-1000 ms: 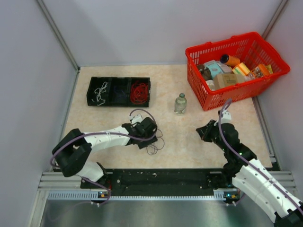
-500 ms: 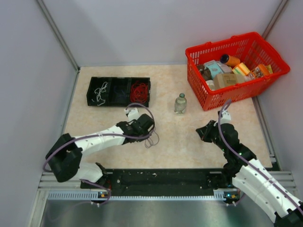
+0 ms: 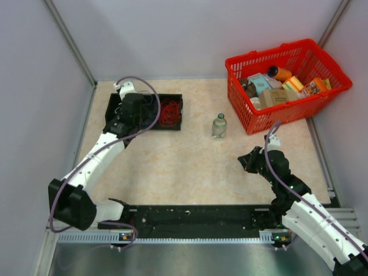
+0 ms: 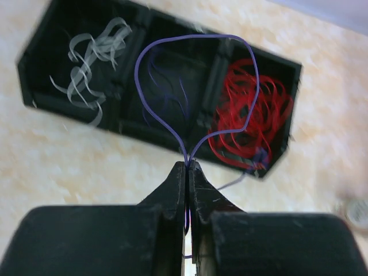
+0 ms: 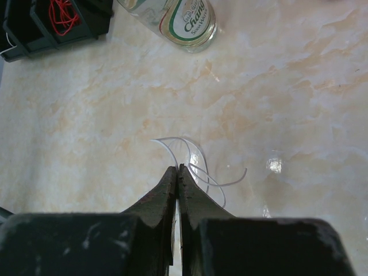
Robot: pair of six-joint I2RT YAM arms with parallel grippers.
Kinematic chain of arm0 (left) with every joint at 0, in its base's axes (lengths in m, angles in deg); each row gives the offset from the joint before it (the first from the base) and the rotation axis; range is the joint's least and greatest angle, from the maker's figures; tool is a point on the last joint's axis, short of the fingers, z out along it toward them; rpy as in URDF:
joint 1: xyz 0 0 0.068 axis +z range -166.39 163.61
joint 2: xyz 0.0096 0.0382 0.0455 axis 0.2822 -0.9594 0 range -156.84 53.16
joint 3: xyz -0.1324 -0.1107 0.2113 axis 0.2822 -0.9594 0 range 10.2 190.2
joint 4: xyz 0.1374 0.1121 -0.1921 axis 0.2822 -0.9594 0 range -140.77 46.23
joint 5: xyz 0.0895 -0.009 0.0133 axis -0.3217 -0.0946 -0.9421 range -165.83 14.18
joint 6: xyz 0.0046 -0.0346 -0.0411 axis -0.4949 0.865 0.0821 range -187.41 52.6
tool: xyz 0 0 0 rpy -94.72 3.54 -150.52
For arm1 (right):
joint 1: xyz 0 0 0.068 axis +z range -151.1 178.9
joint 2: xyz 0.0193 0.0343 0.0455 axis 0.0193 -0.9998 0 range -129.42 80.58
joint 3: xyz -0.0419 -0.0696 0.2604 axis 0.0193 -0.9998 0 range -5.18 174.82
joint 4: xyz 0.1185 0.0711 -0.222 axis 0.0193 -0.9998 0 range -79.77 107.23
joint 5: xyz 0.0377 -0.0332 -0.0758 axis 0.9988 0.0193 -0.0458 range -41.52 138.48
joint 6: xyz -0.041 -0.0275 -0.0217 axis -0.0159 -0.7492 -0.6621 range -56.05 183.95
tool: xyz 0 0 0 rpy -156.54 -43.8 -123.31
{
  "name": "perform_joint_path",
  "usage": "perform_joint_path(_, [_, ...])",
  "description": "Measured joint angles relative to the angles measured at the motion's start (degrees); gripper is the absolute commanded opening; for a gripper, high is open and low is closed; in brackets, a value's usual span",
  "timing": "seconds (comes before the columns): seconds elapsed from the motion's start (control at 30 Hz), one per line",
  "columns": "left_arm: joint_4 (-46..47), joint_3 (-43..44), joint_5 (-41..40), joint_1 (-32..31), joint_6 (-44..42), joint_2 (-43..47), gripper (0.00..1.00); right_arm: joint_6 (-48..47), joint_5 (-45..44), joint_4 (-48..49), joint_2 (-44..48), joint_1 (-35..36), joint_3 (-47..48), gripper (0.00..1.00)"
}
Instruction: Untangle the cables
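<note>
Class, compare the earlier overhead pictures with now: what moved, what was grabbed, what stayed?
The left hand closed on the dark blue cable mid-table and carried it away from the robot to above the black tray. The right hand, shut on a white cable, the bottle and the basket stayed put.

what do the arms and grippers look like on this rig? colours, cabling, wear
Left arm and right arm: white link shells, black joint housings. A thin lilac cord runs loose along each arm, outside the shells. Left gripper and right gripper: black, two tapered fingers with flat inner faces, lightly scuffed. No markings readable.
</note>
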Motion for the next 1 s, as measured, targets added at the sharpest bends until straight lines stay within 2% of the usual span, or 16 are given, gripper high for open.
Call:
perform_joint_path(0.27, [11.61, 3.89, 3.98, 12.41, -7.41, -16.74, 0.00, -0.44, 0.11, 0.02, -0.04, 0.00, -0.13, 0.00])
perform_joint_path(0.47, [11.78, 15.74, 9.64, 14.51, -9.09, -32.57, 0.00, -0.52, 0.44, 0.57, -0.46, 0.00, -0.42, 0.00])
perform_joint_path(0.57, [9.64, 19.91, 11.54, 14.45, -8.94, -37.22, 0.22, -0.52, 0.90, 0.81, -1.01, 0.00, -0.48, 0.00])
perform_joint_path(0.6, [8.46, 21.49, 11.80, 14.43, -8.76, -38.62, 0.23, -0.52, 1.09, 0.96, -1.14, 0.00, -0.48, 0.00])
perform_joint_path(0.77, [3.52, 26.08, 11.96, 14.47, -7.08, -41.18, 0.39, -0.52, 1.66, 1.57, -1.22, 0.00, -0.48, 0.00])
perform_joint_path(0.83, [2.75, 25.83, 11.78, 14.51, -6.03, -40.41, 0.60, -0.52, 1.75, 1.64, -1.25, 0.00, -0.48, 0.00])
perform_joint_path(0.9, [2.54, 24.09, 11.74, 14.51, -4.98, -38.42, 0.73, -0.52, 1.81, 1.68, -1.25, 0.00, -0.48, 0.00])
perform_joint_path(1.0, [1.62, 20.28, 12.04, 14.56, -3.39, -33.31, 0.75, -0.55, 2.14, 1.70, -1.62, 0.00, -0.48, 0.00])
